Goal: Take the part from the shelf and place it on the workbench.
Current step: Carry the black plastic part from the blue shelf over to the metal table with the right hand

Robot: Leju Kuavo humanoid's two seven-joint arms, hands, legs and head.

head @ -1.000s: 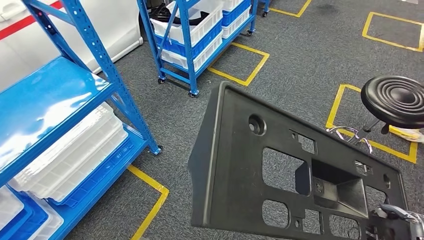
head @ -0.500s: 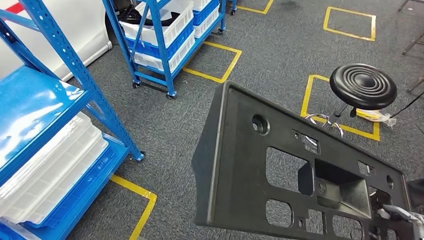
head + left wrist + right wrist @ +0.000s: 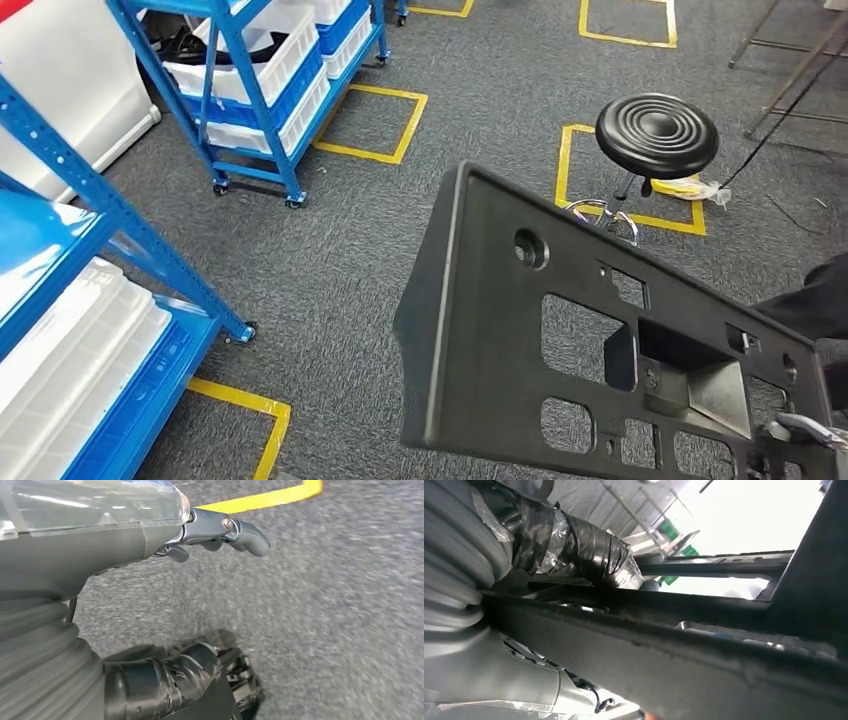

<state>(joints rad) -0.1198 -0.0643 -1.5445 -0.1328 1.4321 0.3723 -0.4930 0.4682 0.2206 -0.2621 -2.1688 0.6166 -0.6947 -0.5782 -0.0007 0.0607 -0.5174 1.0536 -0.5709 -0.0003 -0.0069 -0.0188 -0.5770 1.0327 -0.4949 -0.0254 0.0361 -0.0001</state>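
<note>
The part is a large black plastic panel with several cut-outs and a round hole. It hangs tilted over the grey carpet in the head view. My right hand grips its near right corner at the picture's lower right. In the right wrist view the part's dark edge runs across the picture, and the taped fingers of my right hand wrap over it. My left hand hangs above the carpet, thumb and dark fingers apart, with nothing in it.
The blue shelf with white trays stands at the left. A wheeled blue rack with crates is behind it. A black round stool sits inside yellow floor tape ahead. Thin metal legs stand at the far right.
The whole view has swung to the right: the shelf slid toward the left edge and the stool moved toward the middle. The part stays in my right hand.
</note>
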